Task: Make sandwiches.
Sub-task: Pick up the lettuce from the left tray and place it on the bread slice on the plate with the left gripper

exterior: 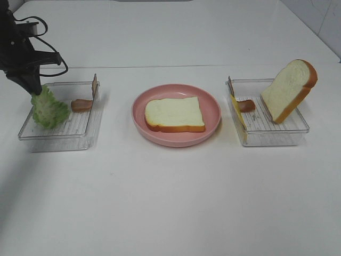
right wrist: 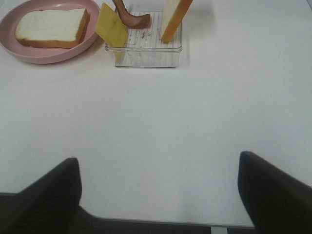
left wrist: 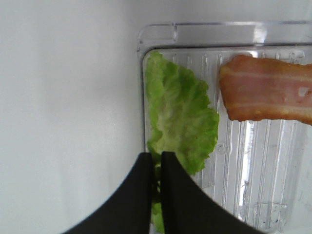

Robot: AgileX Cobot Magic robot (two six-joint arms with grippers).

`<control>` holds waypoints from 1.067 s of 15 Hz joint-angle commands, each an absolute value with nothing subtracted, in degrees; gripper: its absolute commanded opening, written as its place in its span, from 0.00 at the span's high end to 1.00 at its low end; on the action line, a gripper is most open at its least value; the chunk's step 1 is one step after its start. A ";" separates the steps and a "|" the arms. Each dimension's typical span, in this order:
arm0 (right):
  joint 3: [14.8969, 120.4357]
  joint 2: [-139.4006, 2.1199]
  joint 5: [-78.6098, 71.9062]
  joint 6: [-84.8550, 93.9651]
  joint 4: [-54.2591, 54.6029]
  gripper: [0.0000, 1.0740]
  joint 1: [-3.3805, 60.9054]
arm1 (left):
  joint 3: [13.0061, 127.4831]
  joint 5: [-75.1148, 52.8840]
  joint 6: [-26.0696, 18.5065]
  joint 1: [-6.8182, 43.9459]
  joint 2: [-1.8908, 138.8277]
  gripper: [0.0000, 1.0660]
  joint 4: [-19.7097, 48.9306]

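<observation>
Tabletop (exterior: 170,202): white, carries everything.

Left tray (exterior: 58,140) and right tray (exterior: 272,137): clear ribbed plastic, one at each side of the exterior view, well apart.

Pink plate (exterior: 210,109): round, between the two trays and touching neither.

Bread, slice 1 (exterior: 175,113): lies flat in the plate, white face up, orange-brown crust showing along the near edge.

Bread, slice 2 (exterior: 285,90): in the right tray, tilted, standing on its lower edge with its top leaning over the far right corner.

Lettuce (exterior: 49,109): ruffled green leaf at the outer end of the left tray. It is pinched by its upper edge between the left fingers (left wrist: 136,195), which are pressed nearly together on the leaf. Cannot tell whether the leaf's lower edge touches the tray floor.

Cheese (exterior: 237,112): thin yellow square, propped on edge against the right tray's inner wall.

Bacon A (exterior: 81,105): in the left tray, beside the lettuce but apart from it.

Bacon B (exterior: 246,105): curled strip in the right tray, between the cheese and slice 2.

Right fingers (right wrist: 48,195): spread wide, holding nothing, over bare tabletop, well apart from the right tray.
</observation>
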State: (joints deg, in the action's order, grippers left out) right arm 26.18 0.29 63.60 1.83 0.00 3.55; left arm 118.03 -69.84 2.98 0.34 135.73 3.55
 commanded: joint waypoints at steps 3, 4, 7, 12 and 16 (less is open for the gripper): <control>26.01 1.95 63.31 1.26 0.34 0.21 3.38 | 117.91 -75.23 1.49 0.57 135.96 1.00 4.01; 26.01 1.95 63.31 1.26 0.34 0.21 3.38 | 117.91 -75.23 1.49 0.57 135.85 1.00 4.07; 26.01 1.95 63.31 1.26 0.34 0.21 3.38 | 117.97 -75.23 1.49 0.57 133.10 1.00 5.10; 26.01 1.95 63.31 1.26 0.34 0.21 3.38 | 117.97 -75.23 1.78 0.57 125.71 1.00 6.25; 26.01 1.95 63.31 1.26 0.34 0.21 3.38 | 118.26 -75.17 1.55 1.38 119.12 1.00 9.74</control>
